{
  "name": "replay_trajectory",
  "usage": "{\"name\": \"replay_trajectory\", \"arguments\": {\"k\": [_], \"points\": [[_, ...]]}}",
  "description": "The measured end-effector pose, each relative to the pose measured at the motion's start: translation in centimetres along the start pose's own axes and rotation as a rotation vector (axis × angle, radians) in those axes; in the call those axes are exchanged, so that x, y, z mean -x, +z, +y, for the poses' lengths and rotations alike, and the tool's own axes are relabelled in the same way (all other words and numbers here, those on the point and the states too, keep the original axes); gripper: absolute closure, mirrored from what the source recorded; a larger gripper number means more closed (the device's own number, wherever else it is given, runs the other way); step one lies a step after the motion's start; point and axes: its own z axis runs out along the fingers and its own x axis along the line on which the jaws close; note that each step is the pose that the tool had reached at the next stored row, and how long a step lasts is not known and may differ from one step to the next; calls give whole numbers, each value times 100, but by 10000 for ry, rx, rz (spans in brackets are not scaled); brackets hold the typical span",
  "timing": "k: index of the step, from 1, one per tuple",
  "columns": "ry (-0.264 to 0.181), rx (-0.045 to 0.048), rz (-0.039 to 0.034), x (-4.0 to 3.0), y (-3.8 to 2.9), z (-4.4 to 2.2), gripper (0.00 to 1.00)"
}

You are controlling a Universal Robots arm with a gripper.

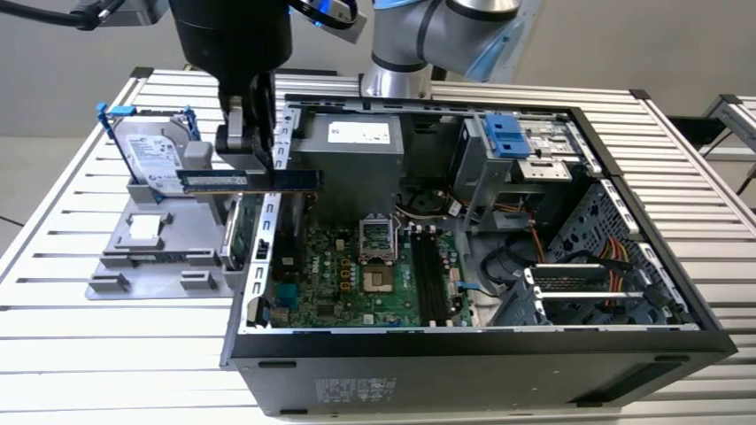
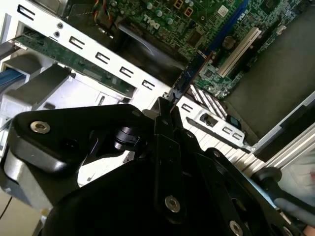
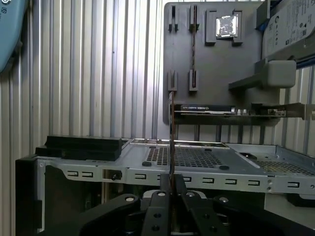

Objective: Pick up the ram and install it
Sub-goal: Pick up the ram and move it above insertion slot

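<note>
The ram [image 1: 283,180] is pinched level in my tool [image 1: 244,166], up in the air over the open computer case's [image 1: 473,354] wall on the exterior view's left.

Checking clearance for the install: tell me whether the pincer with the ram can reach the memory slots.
Probably yes. The case lies open, the memory slots sit uncovered with nothing over them, and the pincer holds the ram above the case's edge.
</note>
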Motion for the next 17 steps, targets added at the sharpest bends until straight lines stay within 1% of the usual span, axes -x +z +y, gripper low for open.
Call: {"name": "replay_trajectory", "arguments": {"k": [10, 17], "points": [[20, 1, 0, 5, -1, -73, 100], [21, 1, 0, 5, -2, -150, 100]]}}
